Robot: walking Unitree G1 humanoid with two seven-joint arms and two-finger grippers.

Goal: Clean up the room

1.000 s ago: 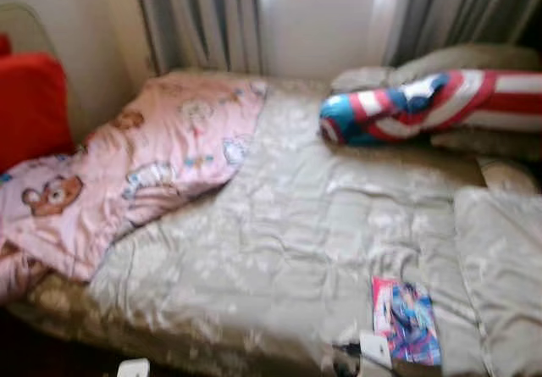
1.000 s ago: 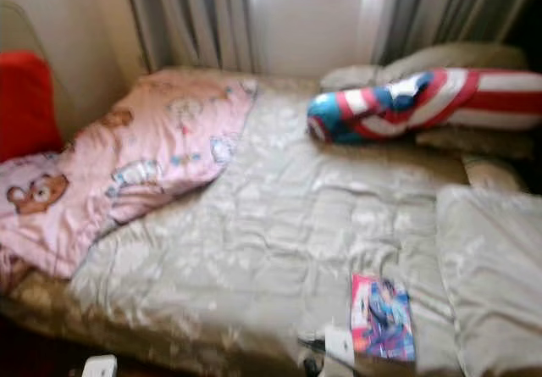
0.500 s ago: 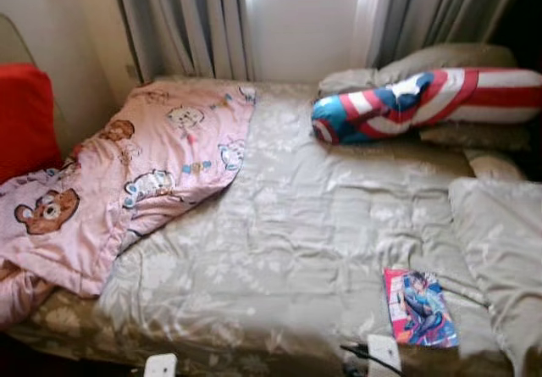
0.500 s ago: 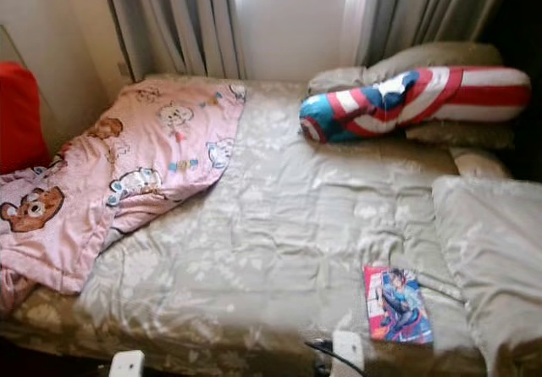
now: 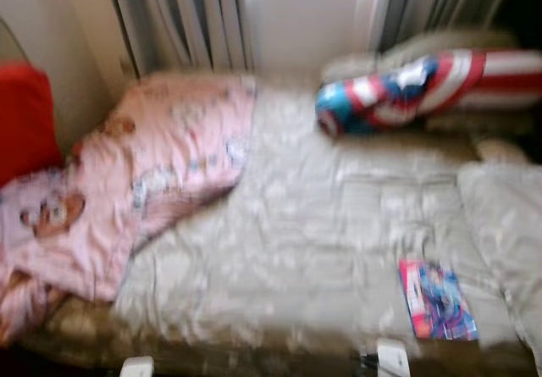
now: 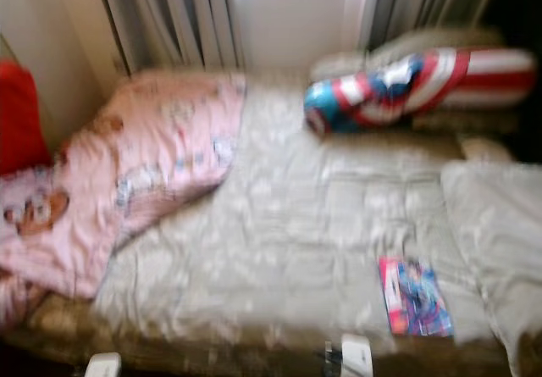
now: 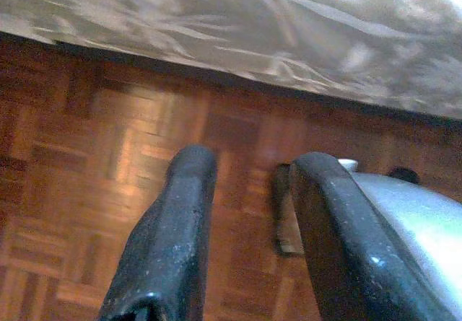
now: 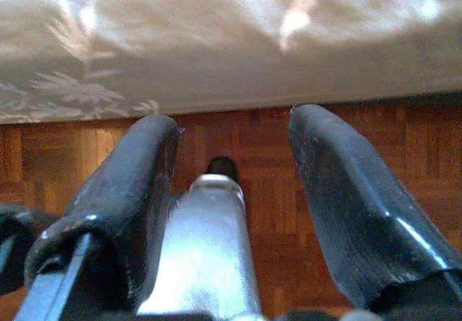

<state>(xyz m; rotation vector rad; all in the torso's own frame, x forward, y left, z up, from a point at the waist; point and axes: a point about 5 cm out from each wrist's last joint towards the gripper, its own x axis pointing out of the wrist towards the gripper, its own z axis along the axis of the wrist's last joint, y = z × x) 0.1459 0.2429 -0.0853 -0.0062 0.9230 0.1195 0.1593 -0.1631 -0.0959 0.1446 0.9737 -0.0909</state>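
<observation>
Tidying looks barely begun. Left of the bed, a red cushion; on the bed (image 5: 288, 224), left to right: a rumpled pink blanket (image 5: 144, 174), a comic book (image 5: 436, 299) near the front edge, a striped bolster (image 5: 423, 89) behind. Left gripper (image 7: 249, 213) and right gripper (image 8: 234, 166) hang over parquet floor (image 7: 86, 162), both parted and holding nothing.

Grey curtains (image 5: 182, 17) hang beside a bright window (image 5: 301, 13) above parquet floor (image 7: 94, 162).
</observation>
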